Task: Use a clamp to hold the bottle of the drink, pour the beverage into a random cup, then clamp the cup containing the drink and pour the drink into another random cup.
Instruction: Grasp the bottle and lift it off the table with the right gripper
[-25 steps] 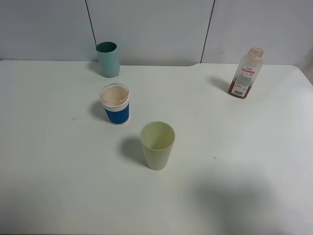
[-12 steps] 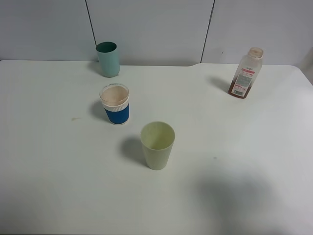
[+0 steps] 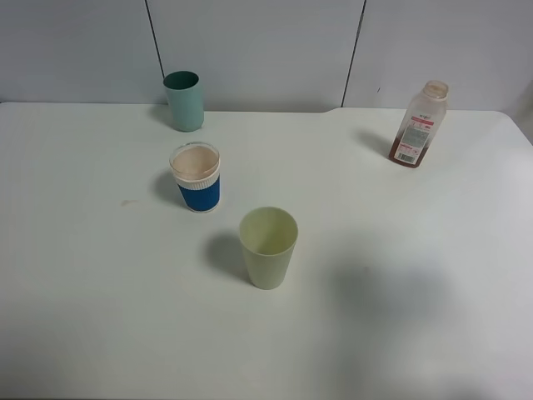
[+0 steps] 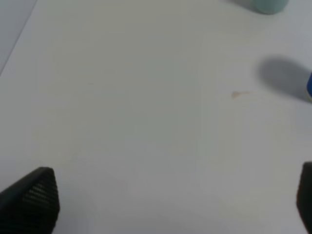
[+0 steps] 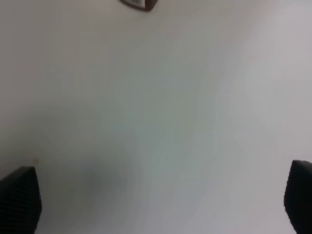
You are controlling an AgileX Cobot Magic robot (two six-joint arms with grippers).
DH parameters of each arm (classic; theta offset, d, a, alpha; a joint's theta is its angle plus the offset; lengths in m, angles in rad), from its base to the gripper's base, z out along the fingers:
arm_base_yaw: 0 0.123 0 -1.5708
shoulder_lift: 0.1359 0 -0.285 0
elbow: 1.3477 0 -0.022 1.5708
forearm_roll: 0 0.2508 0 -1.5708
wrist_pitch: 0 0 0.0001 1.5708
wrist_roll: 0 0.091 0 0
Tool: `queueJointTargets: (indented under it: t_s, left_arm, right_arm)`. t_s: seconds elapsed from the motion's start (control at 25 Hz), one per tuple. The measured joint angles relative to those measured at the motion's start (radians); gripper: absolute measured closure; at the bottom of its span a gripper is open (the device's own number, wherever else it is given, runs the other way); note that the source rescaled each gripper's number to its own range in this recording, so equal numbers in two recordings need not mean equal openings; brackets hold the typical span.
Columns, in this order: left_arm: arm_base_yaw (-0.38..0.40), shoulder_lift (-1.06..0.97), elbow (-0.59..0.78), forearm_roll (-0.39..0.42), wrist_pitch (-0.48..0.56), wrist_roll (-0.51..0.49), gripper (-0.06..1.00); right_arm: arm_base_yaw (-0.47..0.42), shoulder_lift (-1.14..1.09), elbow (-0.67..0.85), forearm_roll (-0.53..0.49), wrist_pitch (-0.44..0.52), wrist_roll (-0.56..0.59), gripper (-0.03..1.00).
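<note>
Right gripper (image 5: 160,194): your jaws are spread wide, nothing held.
Left gripper (image 4: 168,197): the same, wide and empty.
Bottle (image 3: 419,125): upright, well ahead of your right gripper; white-and-pink label, print too small to read.
Path: only white table (image 3: 433,275) lies between them.
Blue-and-white cup (image 3: 196,179): ahead of your left gripper, with the teal cup (image 3: 184,100) beyond it.
Pale green cup (image 3: 268,247): mid-table, apart from the others.

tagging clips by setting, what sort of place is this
Likely a lab test bench: a white table, plain grey wall panels behind, and a bottle, a teal cup, a blue-and-white cup and a pale green cup spaced apart.
</note>
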Motion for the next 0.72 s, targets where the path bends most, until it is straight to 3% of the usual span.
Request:
queueJointTargets:
  t_s: [0.52,0.72]
  left_arm:
    - [0.0,0.0,0.0,0.0,0.0,0.0,-0.05]
    - [0.0,0.0,0.0,0.0,0.0,0.0,-0.05]
  right_arm:
    - [0.0,0.26,-0.006,-0.108,-0.205,0.0,-0.03]
    - [0.0,0.347,-0.006,-0.187,-0.223,0.011,-0.03]
